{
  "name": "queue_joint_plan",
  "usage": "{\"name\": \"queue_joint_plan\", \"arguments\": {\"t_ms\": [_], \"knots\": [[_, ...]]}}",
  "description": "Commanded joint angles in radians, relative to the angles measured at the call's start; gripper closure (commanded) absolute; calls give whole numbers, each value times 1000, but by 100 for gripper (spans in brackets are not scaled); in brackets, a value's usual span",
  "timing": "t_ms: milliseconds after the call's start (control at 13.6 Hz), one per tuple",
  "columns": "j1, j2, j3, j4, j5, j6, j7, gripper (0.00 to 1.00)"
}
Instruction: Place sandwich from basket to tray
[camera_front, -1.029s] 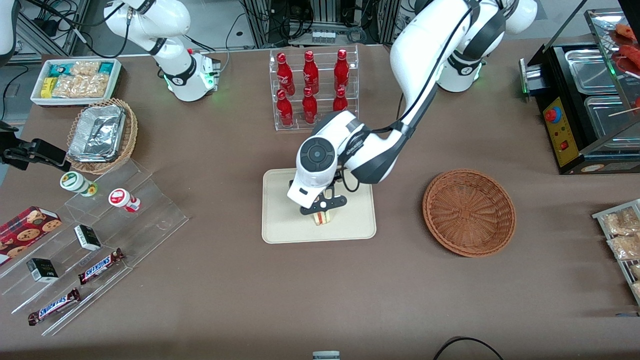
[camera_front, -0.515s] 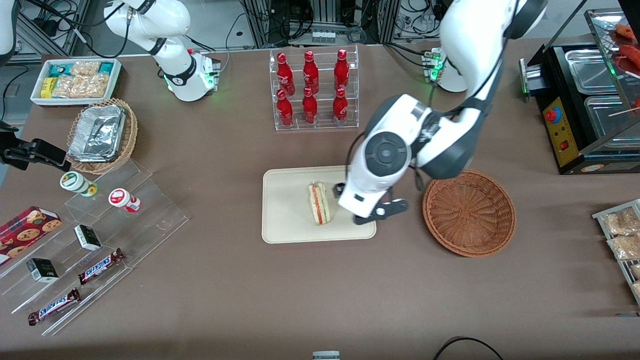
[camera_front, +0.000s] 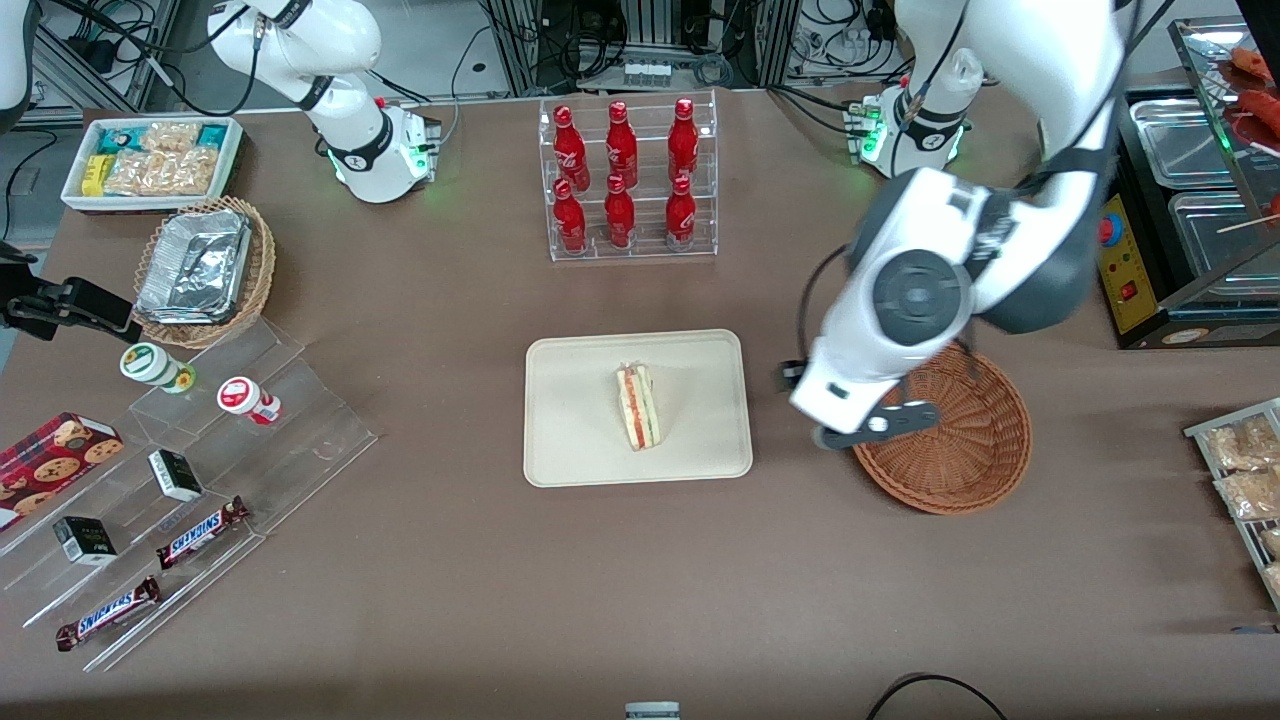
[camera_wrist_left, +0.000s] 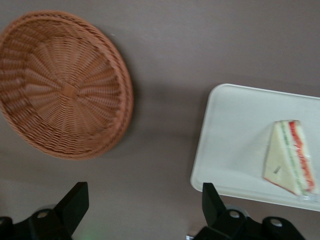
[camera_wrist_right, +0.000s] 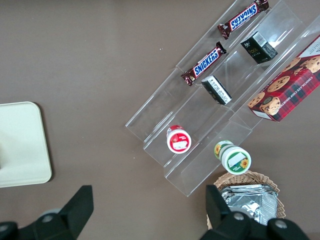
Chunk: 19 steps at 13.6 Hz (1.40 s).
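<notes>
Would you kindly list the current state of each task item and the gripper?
sandwich: lying on the tray, released.
tray: holds only the sandwich.
basket: empty.
gripper: open, holding nothing, above the table between basket and tray.

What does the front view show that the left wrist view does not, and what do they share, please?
Only the front view shows the rack of red bottles, the snack bars on the clear stepped stand, and the working arm itself, its gripper above the basket's edge nearest the tray. Only the left wrist view shows the jaws spread wide with nothing between them. Both show the empty basket, the tray and the sandwich lying on it.
</notes>
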Motion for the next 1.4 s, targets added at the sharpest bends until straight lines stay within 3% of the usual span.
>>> {"name": "queue_joint_plan", "arguments": {"t_ms": [0, 368, 809, 1324], "knots": [[62, -112, -10, -141, 1, 43, 112, 0], [167, -230, -9, -241, -2, 11, 333, 0], [306, -336, -18, -248, -48, -153, 549, 0], [318, -448, 37, -239, -36, -250, 671, 0]]}}
